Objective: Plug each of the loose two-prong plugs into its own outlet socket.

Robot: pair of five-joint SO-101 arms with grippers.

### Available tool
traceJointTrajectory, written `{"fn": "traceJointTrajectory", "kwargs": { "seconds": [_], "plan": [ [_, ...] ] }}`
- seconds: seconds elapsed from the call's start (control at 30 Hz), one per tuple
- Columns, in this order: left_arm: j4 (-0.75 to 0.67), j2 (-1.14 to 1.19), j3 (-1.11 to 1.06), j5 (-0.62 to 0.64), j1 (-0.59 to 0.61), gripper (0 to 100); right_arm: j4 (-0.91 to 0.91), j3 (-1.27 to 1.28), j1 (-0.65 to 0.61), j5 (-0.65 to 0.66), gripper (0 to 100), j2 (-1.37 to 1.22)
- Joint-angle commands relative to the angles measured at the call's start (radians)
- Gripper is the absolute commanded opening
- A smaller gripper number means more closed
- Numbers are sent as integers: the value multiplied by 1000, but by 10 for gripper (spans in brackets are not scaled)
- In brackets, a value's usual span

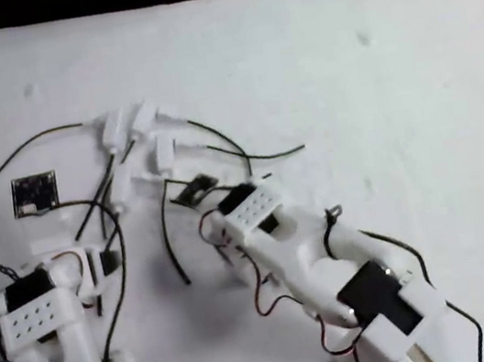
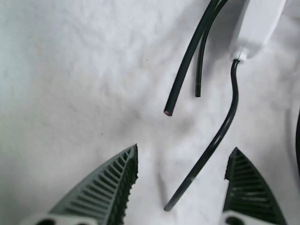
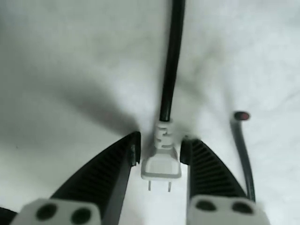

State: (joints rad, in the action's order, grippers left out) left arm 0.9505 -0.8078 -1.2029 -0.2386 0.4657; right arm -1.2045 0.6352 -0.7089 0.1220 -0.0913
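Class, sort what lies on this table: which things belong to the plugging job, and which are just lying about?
Belong to the job:
- two-prong plug at the right gripper
- white connector pieces with black cords
- left gripper, open over a loose cord

Not just lying about, but the arms' wrist cameras:
- small square board
- small dark flat piece

Strong, even light from above floods the white worktop (image 1: 391, 72) in the high view and leaves it almost washed out; the room beyond its far edge is dark. The arms (image 1: 310, 253) throw only faint, soft-edged shadows. In the right wrist view a broad grey shadow spreads over the worktop beside the left claw and the white two-prong plug (image 3: 161, 164). In the left wrist view the black cables (image 2: 189, 61) cast pale, diffuse shadows
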Motion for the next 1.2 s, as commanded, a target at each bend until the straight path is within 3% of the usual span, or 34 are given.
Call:
{"fn": "traceJointTrajectory", "kwargs": {
  "seconds": [0.0,0.2,0.47,0.63,0.93,1.17],
  "plan": [
    [-23,-25,3,-6,2,301,-21,-6,-7,-9,114,-2],
    [-23,-25,3,-6,2,301,-133,-74,-4,-9,116,28],
    [-23,-25,3,-6,2,301,-232,-66,-12,-8,116,285],
    [-23,-25,3,-6,2,301,-202,37,-30,55,116,360],
    [-23,-25,3,-6,2,301,-64,175,-82,60,116,358],
    [-23,-25,3,-6,2,301,-58,186,-93,60,116,355]
  ]
}}
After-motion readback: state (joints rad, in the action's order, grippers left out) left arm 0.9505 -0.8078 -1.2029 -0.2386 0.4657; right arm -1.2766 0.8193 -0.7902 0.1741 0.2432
